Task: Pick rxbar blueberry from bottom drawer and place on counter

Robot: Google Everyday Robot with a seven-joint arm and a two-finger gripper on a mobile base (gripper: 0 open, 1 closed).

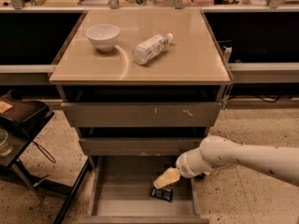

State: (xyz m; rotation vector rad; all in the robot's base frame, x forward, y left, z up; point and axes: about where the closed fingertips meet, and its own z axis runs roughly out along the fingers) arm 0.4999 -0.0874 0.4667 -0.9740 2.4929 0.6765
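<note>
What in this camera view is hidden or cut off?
Camera view: the pincer, low over the bottom drawer, covers part of the rxbar blueberry; contact cannot be told.
Camera view: the drawer's front edge is cut off by the lower frame edge.
Camera view: the arm runs past the right edge.

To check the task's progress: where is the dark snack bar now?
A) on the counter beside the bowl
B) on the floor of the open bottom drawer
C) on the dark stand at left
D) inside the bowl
B: the rxbar blueberry lies on the floor of the bottom drawer, with the gripper close above it.
</note>
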